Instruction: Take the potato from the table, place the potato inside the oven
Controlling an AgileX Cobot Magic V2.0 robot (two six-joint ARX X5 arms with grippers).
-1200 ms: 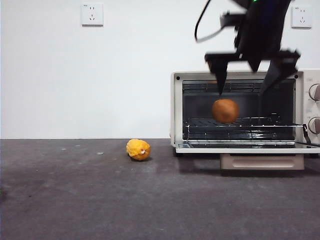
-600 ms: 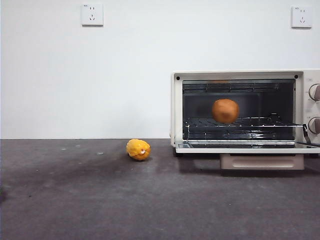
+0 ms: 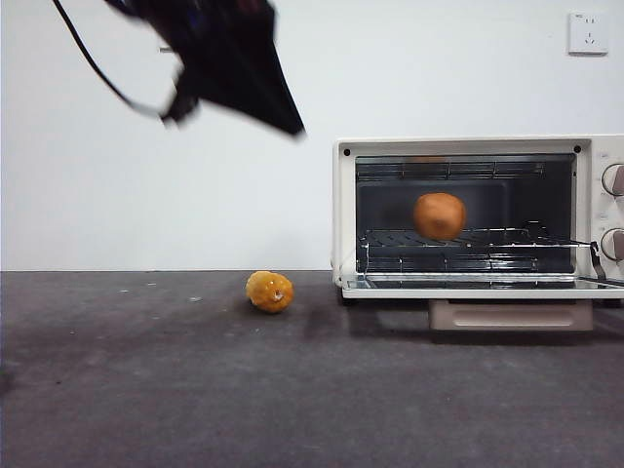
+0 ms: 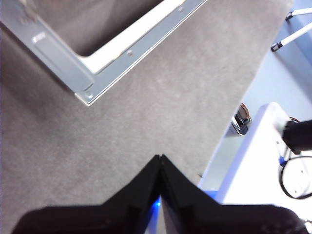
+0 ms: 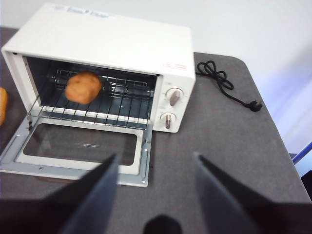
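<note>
The orange-brown potato [image 3: 440, 215] rests on the wire rack inside the cream-white oven [image 3: 468, 144], whose door [image 3: 487, 289] lies folded down flat. From high up and in front, the right wrist view shows the potato [image 5: 83, 87] in the oven [image 5: 107, 39], with my right gripper [image 5: 156, 157] open and holding nothing. My left gripper [image 4: 160, 157] is shut and empty over the grey table [image 4: 146, 112], near a corner of the open door [image 4: 73, 63]. A dark blurred arm [image 3: 234, 58] hangs at the upper left of the front view, which I take to be the left arm.
A small bumpy yellow fruit [image 3: 270, 292] lies on the table [image 3: 292, 390] left of the oven. The oven's black cord [image 5: 219, 80] trails behind its right side. A white stand [image 4: 253, 161] borders the table's edge.
The open gripper that hung over the oven's mouth rose out of the front view. A dark arm has since swung in at the upper left. The potato has stayed on the rack.
</note>
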